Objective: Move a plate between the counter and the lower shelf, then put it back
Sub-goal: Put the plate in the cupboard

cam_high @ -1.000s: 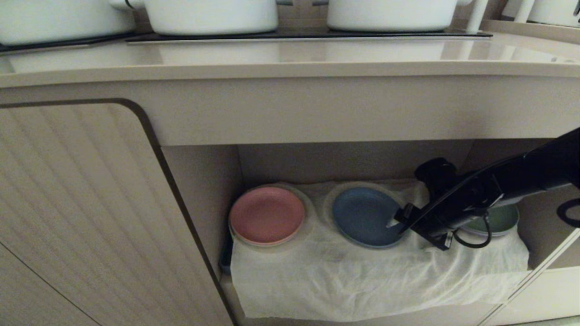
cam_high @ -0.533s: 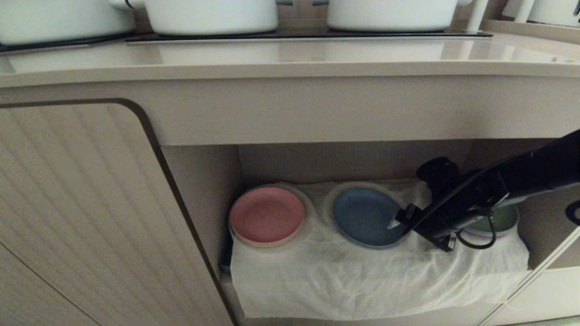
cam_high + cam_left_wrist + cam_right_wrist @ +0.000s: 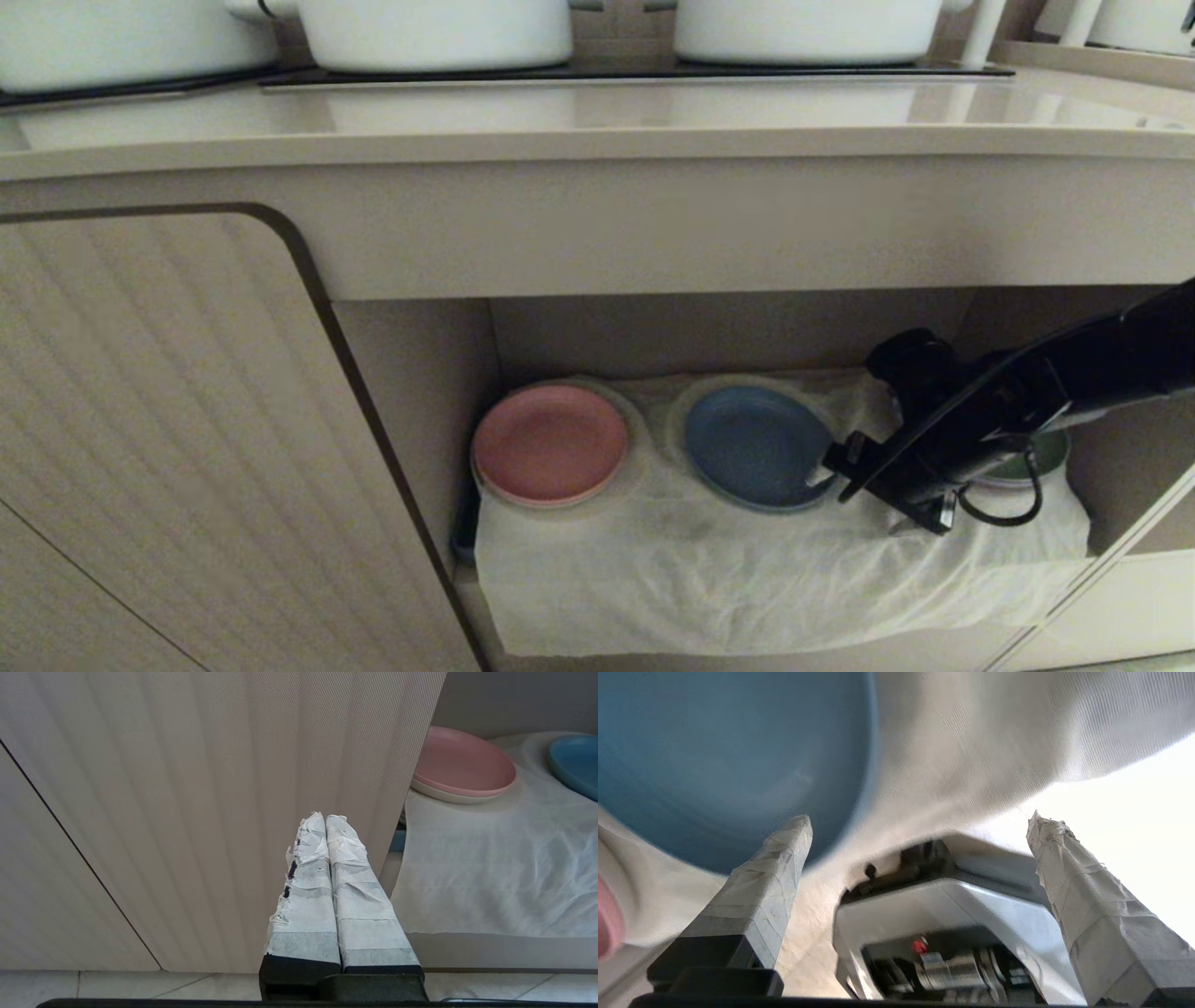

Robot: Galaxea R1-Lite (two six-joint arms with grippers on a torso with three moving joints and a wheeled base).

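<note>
The light blue plate (image 3: pixel 752 448) lies flat on the middle hump of the white cloth in the lower shelf (image 3: pixel 747 579); it also shows in the wrist views (image 3: pixel 577 763) (image 3: pixel 728 756). My right gripper (image 3: pixel 864 499) (image 3: pixel 920 819) reaches in from the right at the plate's right rim. It is open wide and holds nothing, with one taped finger (image 3: pixel 775 868) over the plate's edge. My left gripper (image 3: pixel 325 817) is shut and empty, parked low in front of the ribbed cabinet door. The counter (image 3: pixel 597 121) runs across above.
A pink plate (image 3: pixel 549 443) sits on the left hump and a green plate (image 3: pixel 1036 457) lies half hidden behind my right arm. White pots (image 3: pixel 434 33) stand on the counter's hob. The ribbed door (image 3: pixel 168 448) closes off the left.
My right gripper has drawn back a little to the right and toward the shelf's front, its fingertip sliding from over the plate to its rim. The blue plate has stayed put.
</note>
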